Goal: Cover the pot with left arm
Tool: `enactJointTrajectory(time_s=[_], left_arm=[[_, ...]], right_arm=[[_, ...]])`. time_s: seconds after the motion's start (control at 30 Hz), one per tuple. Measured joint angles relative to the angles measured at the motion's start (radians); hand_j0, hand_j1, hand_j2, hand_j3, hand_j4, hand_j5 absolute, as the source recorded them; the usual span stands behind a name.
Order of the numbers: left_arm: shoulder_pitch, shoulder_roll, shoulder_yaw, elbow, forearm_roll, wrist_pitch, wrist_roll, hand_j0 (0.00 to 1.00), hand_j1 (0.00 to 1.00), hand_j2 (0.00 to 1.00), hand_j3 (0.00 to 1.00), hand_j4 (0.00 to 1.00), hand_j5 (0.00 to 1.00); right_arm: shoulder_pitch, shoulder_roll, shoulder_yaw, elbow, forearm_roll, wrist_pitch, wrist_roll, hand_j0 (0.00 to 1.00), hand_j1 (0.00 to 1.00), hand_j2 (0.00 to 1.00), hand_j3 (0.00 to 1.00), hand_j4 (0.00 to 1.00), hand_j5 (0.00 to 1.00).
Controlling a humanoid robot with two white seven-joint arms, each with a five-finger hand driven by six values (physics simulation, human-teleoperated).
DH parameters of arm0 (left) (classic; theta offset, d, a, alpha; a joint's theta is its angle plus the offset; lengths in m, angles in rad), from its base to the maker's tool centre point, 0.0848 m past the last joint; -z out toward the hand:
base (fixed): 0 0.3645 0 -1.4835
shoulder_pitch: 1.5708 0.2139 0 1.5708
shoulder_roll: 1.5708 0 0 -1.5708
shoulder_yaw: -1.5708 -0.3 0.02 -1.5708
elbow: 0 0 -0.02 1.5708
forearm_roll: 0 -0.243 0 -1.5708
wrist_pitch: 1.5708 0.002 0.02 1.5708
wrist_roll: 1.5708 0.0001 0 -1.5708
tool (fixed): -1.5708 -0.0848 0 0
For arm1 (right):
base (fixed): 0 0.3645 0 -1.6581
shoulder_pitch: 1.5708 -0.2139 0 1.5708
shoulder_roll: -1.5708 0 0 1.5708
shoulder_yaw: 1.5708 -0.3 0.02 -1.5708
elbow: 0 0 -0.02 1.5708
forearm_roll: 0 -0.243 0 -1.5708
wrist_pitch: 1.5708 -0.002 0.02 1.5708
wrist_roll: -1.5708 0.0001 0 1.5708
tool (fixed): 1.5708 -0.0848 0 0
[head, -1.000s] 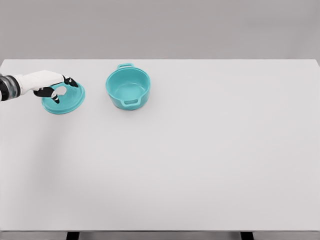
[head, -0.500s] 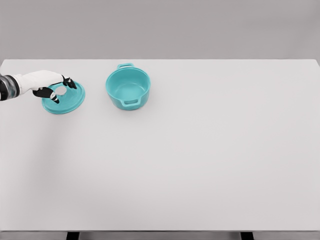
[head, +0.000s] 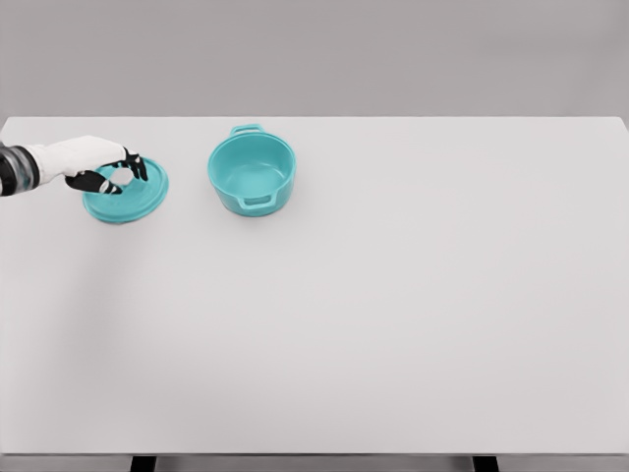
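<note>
Left hand [head: 98,169] had fingers curled round the teal lid's [head: 133,197] knob, lid flat on table [head: 393,315]; open pot [head: 252,174] sat just to its right, w/ nothing between

Left hand [head: 98,167] over teal lid [head: 128,197], fingers curled, apparently gripping knob; open pot [head: 252,174] nearby, uncovered.

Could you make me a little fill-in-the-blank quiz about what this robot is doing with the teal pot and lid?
1. The teal pot stands open, with no ____ on it.
2. The lid lies to the ____ of the pot, apart from it.
3. The left hand is over the lid; the other ____ is not in view.

Missing words: lid; left; hand
</note>
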Motion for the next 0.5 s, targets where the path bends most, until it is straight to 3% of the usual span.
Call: enactJointTrajectory(time_s=[0.5], left_arm=[[-0.003, 0.02, 0.001, -0.026, 0.001, 0.0, 0.0, 0.5, 0.5, 0.5, 0.5, 0.5, 0.5]], right_arm=[[0.0, 0.0, 0.0, 0.0, 0.0, 0.0, 0.0, 1.0, 1.0, 1.0, 1.0, 1.0, 1.0]])
